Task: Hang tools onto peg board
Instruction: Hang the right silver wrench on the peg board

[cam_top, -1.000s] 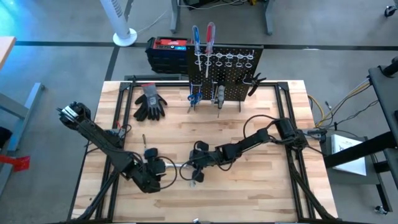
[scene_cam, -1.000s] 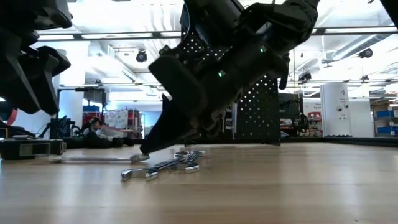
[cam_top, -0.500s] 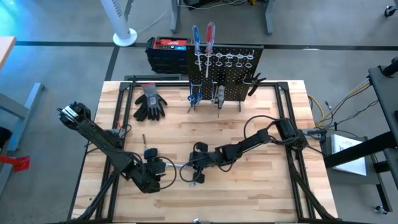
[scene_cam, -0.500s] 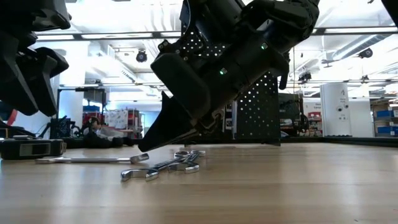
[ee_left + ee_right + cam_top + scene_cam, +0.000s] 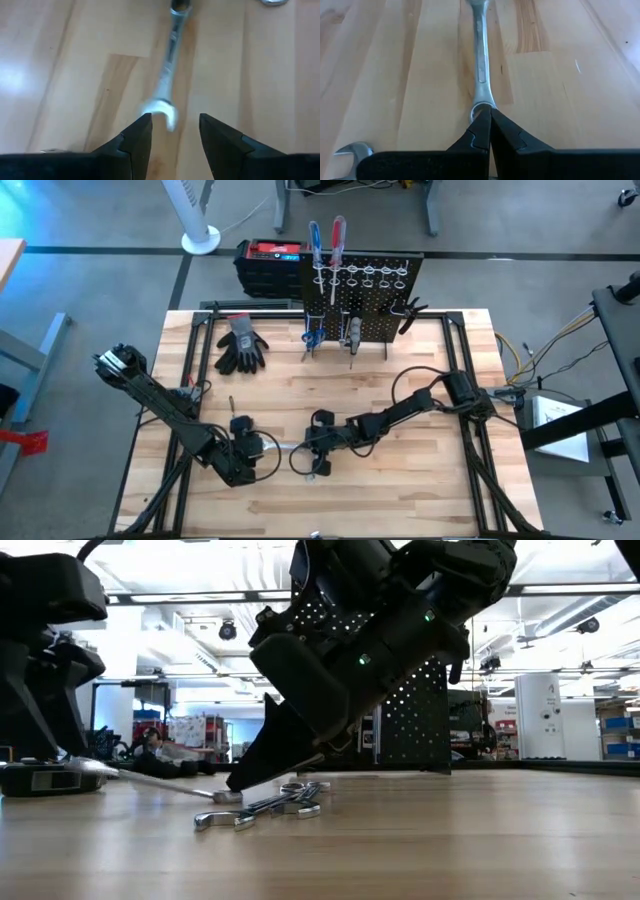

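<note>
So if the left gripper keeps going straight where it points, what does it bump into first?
Probably the silver wrench: its open end lies just ahead of the left gripper, between the parted fingers. Whether they already touch it is hard to tell.

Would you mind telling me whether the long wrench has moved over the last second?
Yes. In the low view the long wrench now tilts, its far end raised off the table beside the black level.

bright overhead light, blurred wrist close-ups
</note>
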